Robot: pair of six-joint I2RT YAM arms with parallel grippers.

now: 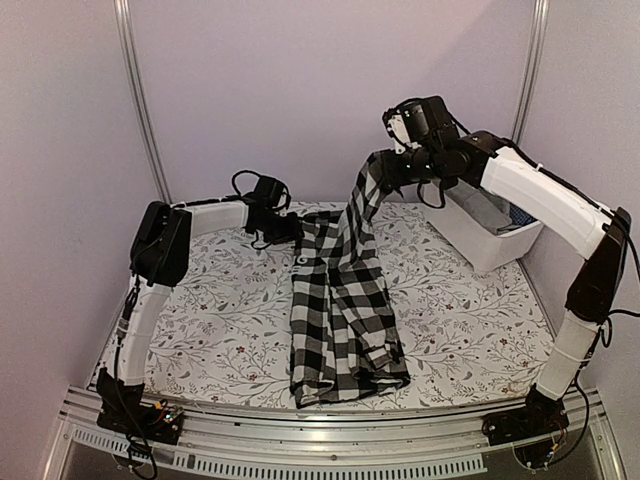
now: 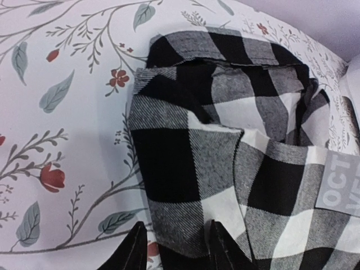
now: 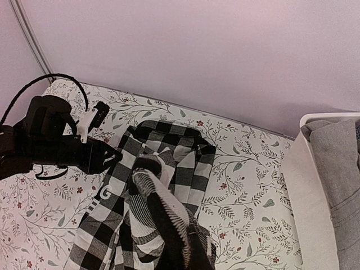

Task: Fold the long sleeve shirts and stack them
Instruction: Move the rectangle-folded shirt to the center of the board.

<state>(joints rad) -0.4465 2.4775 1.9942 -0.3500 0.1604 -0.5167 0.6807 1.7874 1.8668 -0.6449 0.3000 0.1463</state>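
shirt [image 1: 340, 300] of black-and-white check drapes from clamped right jaws; left jaws gape astride its edge.

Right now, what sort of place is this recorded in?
Likely a lab robot cell: bare walls with metal rails, a floral table cover, a white bin and a checked shirt.
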